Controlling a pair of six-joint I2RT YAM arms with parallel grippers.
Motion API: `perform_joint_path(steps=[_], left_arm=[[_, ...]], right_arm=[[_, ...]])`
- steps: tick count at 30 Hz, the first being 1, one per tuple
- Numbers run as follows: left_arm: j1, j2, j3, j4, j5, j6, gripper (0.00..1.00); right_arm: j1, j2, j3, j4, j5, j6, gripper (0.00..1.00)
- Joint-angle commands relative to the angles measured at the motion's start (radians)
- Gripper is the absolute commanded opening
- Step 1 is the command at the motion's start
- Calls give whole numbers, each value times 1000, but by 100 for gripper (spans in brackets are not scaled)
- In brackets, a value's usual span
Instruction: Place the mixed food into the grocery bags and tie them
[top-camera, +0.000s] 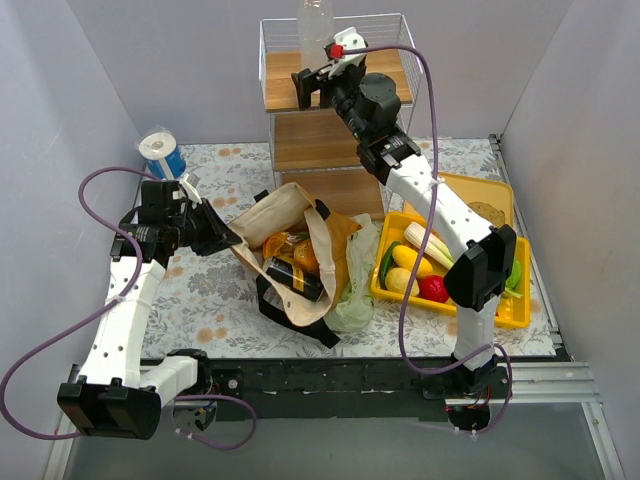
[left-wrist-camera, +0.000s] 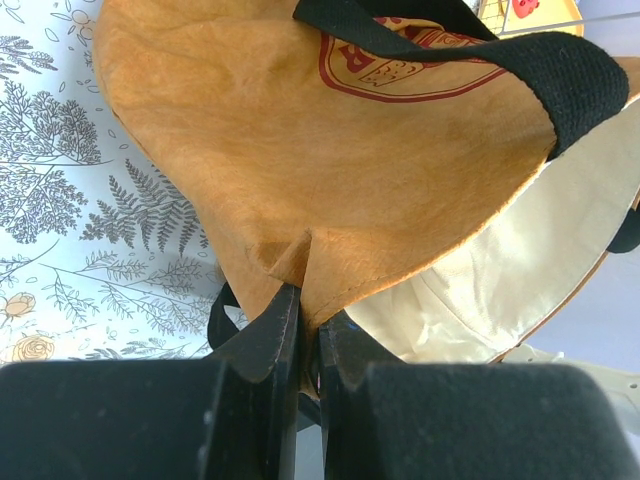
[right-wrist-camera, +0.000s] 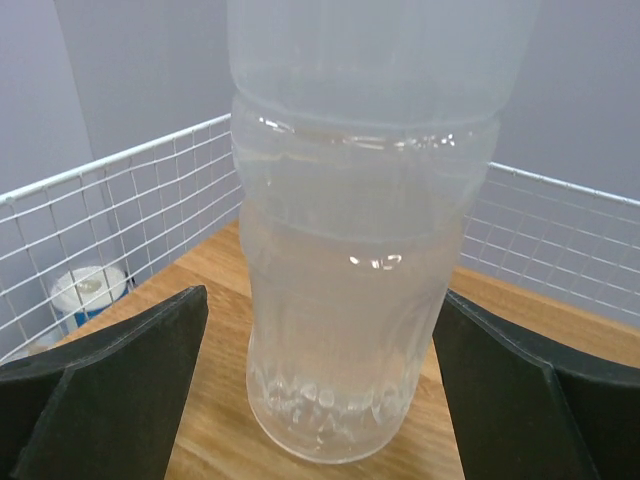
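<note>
The brown bag (top-camera: 290, 215) with cream lining and black straps lies open mid-table. My left gripper (top-camera: 225, 238) is shut on its left rim; in the left wrist view the gripper (left-wrist-camera: 310, 320) pinches the brown fabric (left-wrist-camera: 300, 150). The pale-green plastic bag (top-camera: 355, 295) lies crumpled against its right side. The food sits in the yellow tray (top-camera: 515, 312): leek (top-camera: 428, 243), yellow pieces (top-camera: 410, 260), red tomato (top-camera: 433, 290), green pepper (top-camera: 388, 262). My right gripper (top-camera: 312, 88) is open at the top shelf, its fingers either side of a clear bottle (right-wrist-camera: 365, 250), apart from it.
A white wire rack with wooden shelves (top-camera: 390, 40) stands at the back; the bottle (top-camera: 315, 20) is on its top shelf. A blue-and-white roll (top-camera: 160, 152) stands back left. An orange packet (top-camera: 290, 250) and a dark can (top-camera: 295, 278) lie in the brown bag.
</note>
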Motion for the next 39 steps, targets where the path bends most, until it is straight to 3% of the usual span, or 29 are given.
perform_joint_path(steps=[1, 3, 5, 7, 11, 12, 13, 21, 26, 30, 33, 39], left_arm=[[1, -40, 58, 10, 26, -1, 0], [1, -39, 66, 7, 18, 1, 0], [1, -40, 74, -2, 11, 2, 0], [1, -43, 78, -10, -3, 8, 0], [1, -48, 89, -24, -25, 16, 0], [1, -48, 89, -25, -26, 16, 0], [1, -49, 90, -22, -22, 16, 0], [1, -57, 72, -15, -6, 7, 0], [1, -52, 60, -8, -13, -4, 0], [1, -37, 60, -2, -17, -19, 0], [1, -26, 40, 16, -17, -54, 0], [1, -6, 31, 44, 0, -88, 0]], right_arm=[[-3, 47, 103, 82, 12, -24, 98], [-3, 64, 132, 87, 25, -29, 99], [-3, 87, 155, 102, 35, -36, 92], [-3, 101, 169, 122, 49, -41, 73], [-5, 103, 195, 156, 57, -55, 49], [-5, 100, 213, 159, 51, -58, 36], [-3, 91, 215, 167, 46, -61, 32], [39, -61, 223, 177, -112, -47, 20], [155, -282, -8, 139, -173, -125, 18], [277, -425, -229, 62, -94, -129, 15], [343, -534, -422, 53, -48, -28, 15], [408, -600, -596, -98, -52, 173, 13]])
